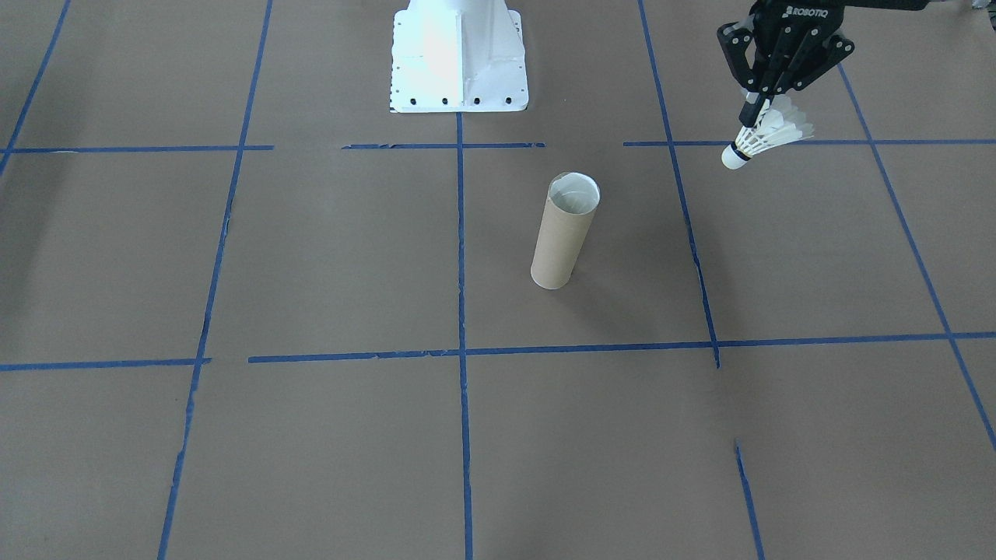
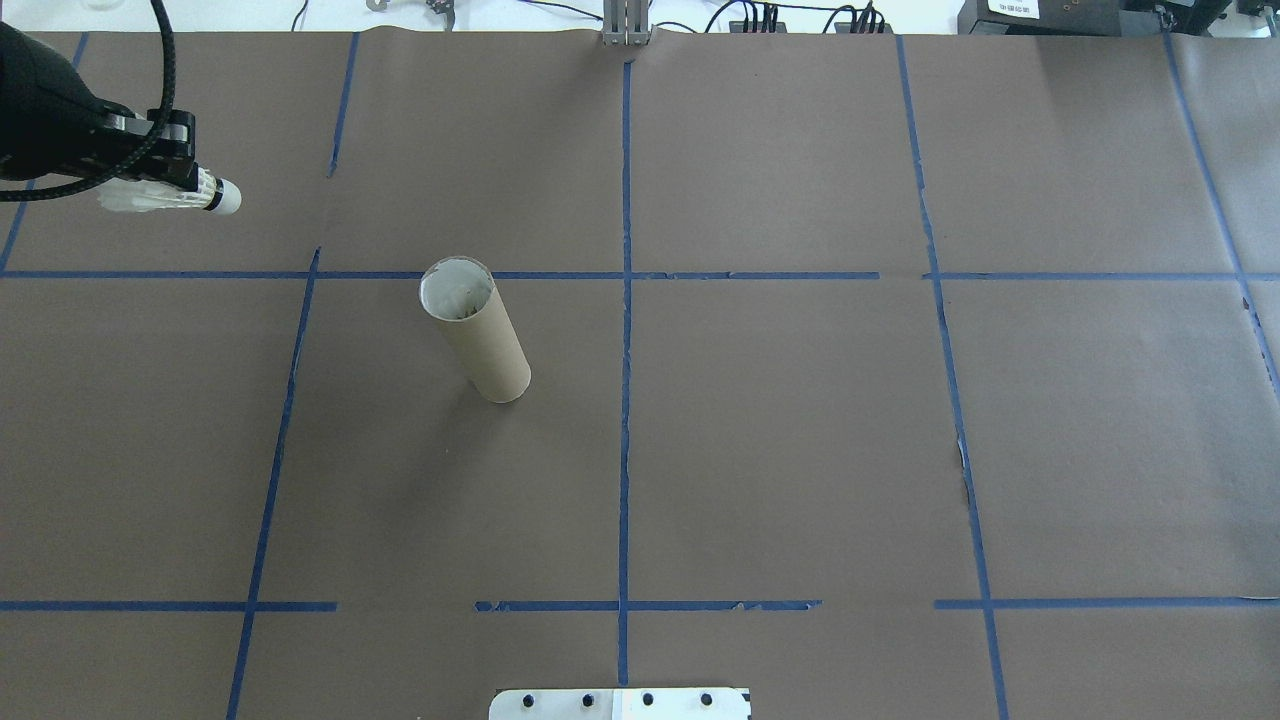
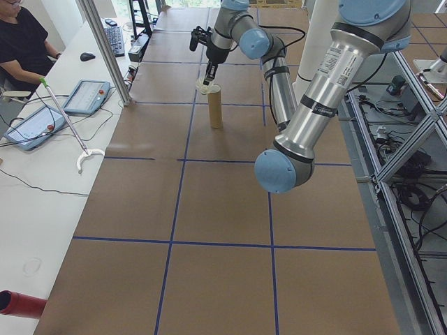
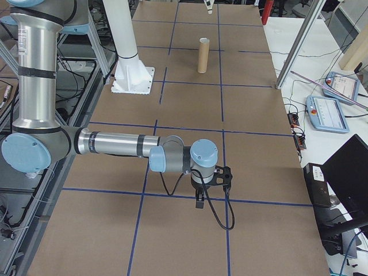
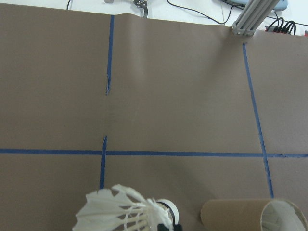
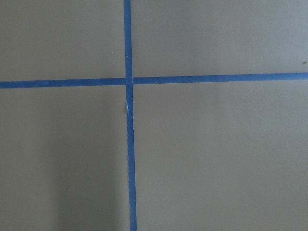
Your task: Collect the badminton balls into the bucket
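My left jaws [image 1: 753, 118] are clamping the shuttlecock [image 1: 766, 134] above the desk [image 1: 327, 257], apart from the upright tube [image 1: 566, 230]. Whether my right jaws [image 4: 199, 202] are apart, I cannot tell.

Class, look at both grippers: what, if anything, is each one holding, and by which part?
The left gripper holds the shuttlecock by its feather skirt, cork tip pointing down and free. The right gripper shows only in a side view; nothing is seen in it.
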Robot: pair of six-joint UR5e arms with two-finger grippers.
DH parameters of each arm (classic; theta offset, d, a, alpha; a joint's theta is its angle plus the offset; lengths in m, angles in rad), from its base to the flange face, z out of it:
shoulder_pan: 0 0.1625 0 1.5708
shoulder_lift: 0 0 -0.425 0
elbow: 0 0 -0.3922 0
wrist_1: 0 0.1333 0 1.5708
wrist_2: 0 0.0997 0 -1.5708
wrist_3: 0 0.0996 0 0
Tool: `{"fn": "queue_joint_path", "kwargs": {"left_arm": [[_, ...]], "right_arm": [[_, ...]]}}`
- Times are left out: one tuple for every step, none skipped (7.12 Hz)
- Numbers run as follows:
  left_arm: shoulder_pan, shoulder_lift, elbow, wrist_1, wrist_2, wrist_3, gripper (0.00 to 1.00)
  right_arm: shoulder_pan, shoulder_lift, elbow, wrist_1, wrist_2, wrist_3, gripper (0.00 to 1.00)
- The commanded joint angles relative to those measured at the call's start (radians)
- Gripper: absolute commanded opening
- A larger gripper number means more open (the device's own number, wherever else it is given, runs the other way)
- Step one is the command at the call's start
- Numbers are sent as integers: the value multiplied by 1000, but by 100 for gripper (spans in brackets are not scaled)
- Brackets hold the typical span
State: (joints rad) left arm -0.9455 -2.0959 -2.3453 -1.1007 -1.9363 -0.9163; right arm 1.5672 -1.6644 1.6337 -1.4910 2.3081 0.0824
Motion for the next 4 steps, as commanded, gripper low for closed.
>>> {"fn": "queue_joint_path", "kwargs": {"left_arm": [[49,-111,33,125,17,14,0],[72,-206,93,203,20,19,0],[103,-225,104,211,37,31,0],[129,-268,157,220,84,36,0]], "right_arm": [[-1,0,0,0,1,0,100],[-1,0,0,0,-1,0,100],[0,0,0,0,1,0,100],[-1,-2,0,0,-1,0,100]]}}
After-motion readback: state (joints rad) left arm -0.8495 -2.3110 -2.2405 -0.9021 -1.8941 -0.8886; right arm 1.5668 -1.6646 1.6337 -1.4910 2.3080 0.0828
